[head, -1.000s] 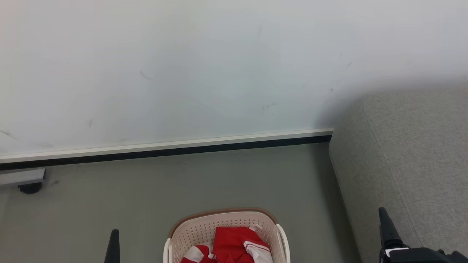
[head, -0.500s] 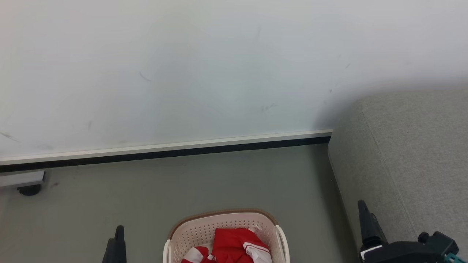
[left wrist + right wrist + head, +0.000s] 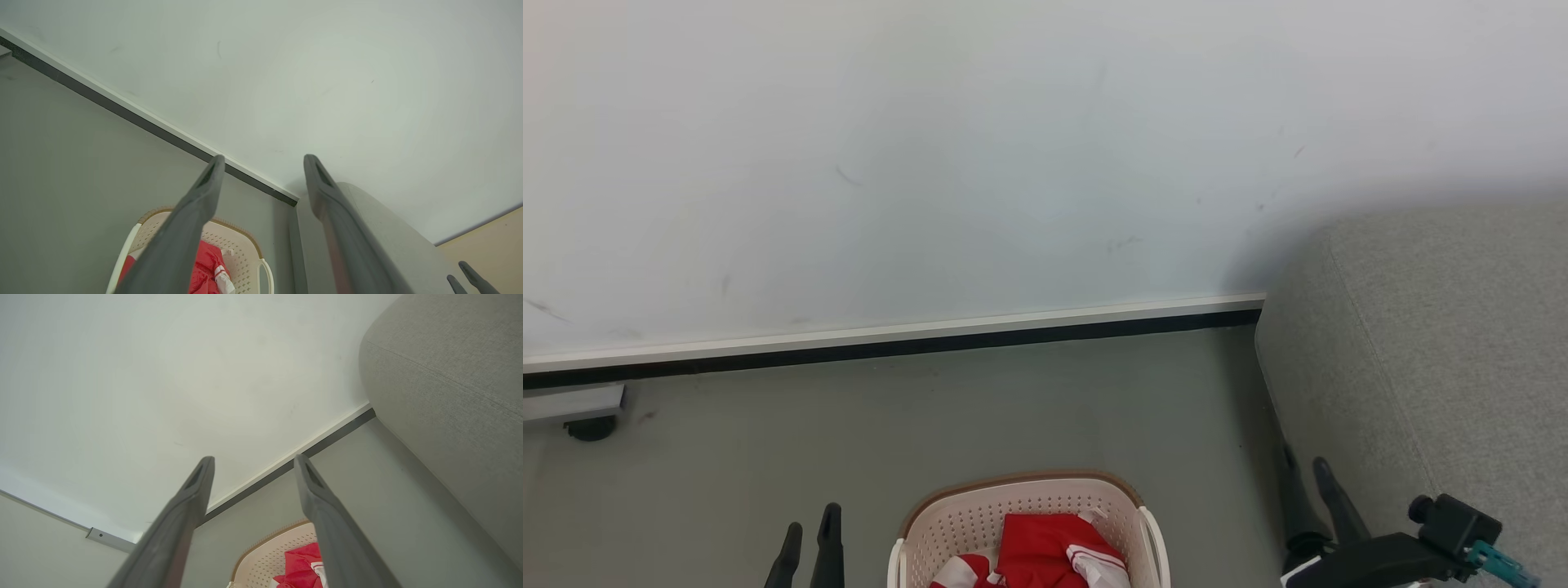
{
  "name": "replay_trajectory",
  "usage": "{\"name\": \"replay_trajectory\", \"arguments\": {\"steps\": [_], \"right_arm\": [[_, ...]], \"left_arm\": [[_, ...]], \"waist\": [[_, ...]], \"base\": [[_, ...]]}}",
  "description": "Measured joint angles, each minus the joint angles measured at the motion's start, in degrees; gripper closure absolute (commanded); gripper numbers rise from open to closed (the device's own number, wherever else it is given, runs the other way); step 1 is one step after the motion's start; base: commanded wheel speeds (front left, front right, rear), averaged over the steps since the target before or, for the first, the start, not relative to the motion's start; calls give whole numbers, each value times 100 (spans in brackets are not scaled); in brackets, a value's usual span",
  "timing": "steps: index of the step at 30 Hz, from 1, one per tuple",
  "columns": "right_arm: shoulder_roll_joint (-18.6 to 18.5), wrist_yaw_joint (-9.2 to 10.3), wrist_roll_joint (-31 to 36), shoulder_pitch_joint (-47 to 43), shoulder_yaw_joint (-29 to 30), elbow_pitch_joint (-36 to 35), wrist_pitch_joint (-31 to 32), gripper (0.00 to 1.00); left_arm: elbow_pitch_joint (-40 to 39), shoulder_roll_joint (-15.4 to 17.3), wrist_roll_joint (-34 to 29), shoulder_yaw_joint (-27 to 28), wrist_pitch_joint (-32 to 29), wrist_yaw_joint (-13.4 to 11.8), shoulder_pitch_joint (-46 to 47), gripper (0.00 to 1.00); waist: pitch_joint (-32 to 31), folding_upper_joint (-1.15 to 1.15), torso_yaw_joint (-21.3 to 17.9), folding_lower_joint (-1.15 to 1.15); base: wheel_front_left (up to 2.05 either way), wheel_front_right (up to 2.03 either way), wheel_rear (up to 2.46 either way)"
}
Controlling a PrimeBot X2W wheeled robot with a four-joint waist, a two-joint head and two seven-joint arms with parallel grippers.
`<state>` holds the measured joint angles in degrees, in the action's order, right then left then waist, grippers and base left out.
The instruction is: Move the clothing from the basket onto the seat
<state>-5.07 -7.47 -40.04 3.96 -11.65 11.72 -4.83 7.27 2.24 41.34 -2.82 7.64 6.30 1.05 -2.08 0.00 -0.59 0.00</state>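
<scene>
Grey floor (image 3: 1013, 408) under white wall (image 3: 1013, 163) is being shared by castor (image 3: 590, 427), basket (image 3: 947, 523) of clothing (image 3: 1037, 543) and seat (image 3: 1445, 343); left hand (image 3: 812, 523) and right hand (image 3: 1303, 469) are being held open, empty.

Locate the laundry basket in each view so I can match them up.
Head view: basket at bottom centre, cut off by the lower edge.
Left wrist view: basket at the bottom, left of centre, partly behind a finger of the left claw.
Right wrist view: basket at bottom centre, between the fingers of the right claw.
Shared landmark: the dark baseboard running into the sofa.
</scene>
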Motion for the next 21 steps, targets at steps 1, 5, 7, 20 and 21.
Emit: {"name": "replay_trajectory", "arguments": {"steps": [1, 5, 7, 20, 21], "right_arm": [[-25, 0, 54, 0, -97, -14, -26, 0], [-119, 0, 285, 1, -359, -60, -91, 0], [-122, 0, 332, 1, -380, -70, -118, 0], [-152, 0, 1044, -58, -653, -99, -337, 0], [-152, 0, 1103, -76, -672, -104, -358, 0]], "left_arm": [[-11, 3, -105, -19, 7, -38, -2, 0], [-94, 5, -314, -64, 58, -148, -12, 0], [-107, 5, -397, -67, 78, -191, -23, 0], [-243, 16, -1299, -156, 248, -543, -130, 0], [-265, 19, -1354, -161, 254, -547, -136, 0]], "waist": [[-5, 0, 2, 0], [-31, 0, 6, 0], [-37, 0, 4, 0], [-87, 0, -16, 0], [-88, 0, -17, 0]], "base": [[0, 0, 0], [0, 0, 0], [0, 0, 0], [0, 0, 0], [0, 0, 0]]}}
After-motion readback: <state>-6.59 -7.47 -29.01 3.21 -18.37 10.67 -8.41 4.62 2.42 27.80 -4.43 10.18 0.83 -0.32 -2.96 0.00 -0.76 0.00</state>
